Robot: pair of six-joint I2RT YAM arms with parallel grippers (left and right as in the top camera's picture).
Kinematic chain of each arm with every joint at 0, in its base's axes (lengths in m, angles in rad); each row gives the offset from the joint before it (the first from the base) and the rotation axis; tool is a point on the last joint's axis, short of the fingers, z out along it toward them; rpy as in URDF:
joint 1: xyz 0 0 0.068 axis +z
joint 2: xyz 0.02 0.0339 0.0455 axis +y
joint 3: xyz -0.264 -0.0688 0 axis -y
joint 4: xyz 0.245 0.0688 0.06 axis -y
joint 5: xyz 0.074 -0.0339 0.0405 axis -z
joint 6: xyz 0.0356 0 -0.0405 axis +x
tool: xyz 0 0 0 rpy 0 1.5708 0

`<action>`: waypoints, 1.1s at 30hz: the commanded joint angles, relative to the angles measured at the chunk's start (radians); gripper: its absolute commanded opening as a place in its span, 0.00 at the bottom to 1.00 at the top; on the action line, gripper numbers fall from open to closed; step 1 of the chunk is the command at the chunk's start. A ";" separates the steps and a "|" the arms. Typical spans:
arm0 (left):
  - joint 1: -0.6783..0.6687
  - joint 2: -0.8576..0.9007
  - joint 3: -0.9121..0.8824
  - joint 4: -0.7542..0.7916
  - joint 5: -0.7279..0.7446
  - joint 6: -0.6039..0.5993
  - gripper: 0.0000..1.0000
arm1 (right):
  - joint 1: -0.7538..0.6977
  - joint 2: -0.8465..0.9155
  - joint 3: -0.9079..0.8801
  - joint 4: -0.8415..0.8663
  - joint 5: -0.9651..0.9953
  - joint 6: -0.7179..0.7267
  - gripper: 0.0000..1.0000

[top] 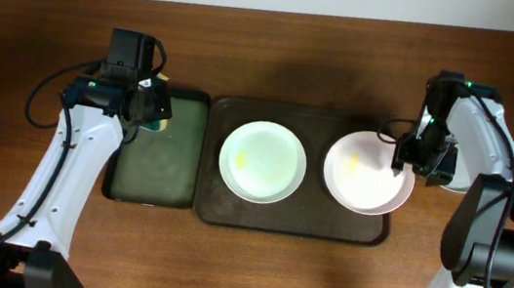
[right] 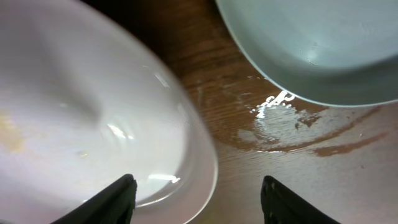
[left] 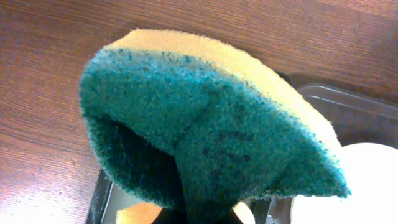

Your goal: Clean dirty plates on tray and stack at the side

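Two white plates lie on the dark brown tray [top: 305, 219]. The left plate [top: 263, 161] has a faint yellowish film. The right plate [top: 363, 177] [right: 74, 106] carries a yellow smear and overhangs the tray's right end. My right gripper [top: 410, 155] [right: 198, 190] is open and straddles this plate's right rim, one finger [right: 118, 196] over the plate and the other over the table. Another white plate [right: 317, 43] sits on the wet wood just beyond. My left gripper [top: 148, 109] [left: 200, 214] is shut on a green and yellow sponge [left: 205, 124] above the green tray's far end.
A smaller dark green tray [top: 151, 165] lies left of the brown tray, touching it. Water streaks [right: 280, 124] wet the wooden table between the two plates in the right wrist view. The right arm covers the table right of the brown tray in the overhead view.
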State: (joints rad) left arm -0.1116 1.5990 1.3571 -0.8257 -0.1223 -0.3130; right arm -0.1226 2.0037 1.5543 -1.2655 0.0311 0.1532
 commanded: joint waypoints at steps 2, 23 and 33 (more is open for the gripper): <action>0.002 0.002 0.000 0.003 0.007 0.029 0.00 | 0.018 -0.018 0.206 -0.131 -0.184 -0.012 0.66; -0.013 0.006 0.000 -0.016 0.055 0.084 0.00 | 0.455 -0.261 0.129 0.030 -0.080 0.205 0.57; -0.013 0.007 0.000 -0.012 0.056 0.083 0.00 | 0.451 -0.453 -0.288 0.359 -0.199 0.326 0.98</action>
State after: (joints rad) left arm -0.1215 1.5990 1.3571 -0.8440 -0.0765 -0.2462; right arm 0.3595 1.5448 1.3479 -0.9779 -0.0689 0.4461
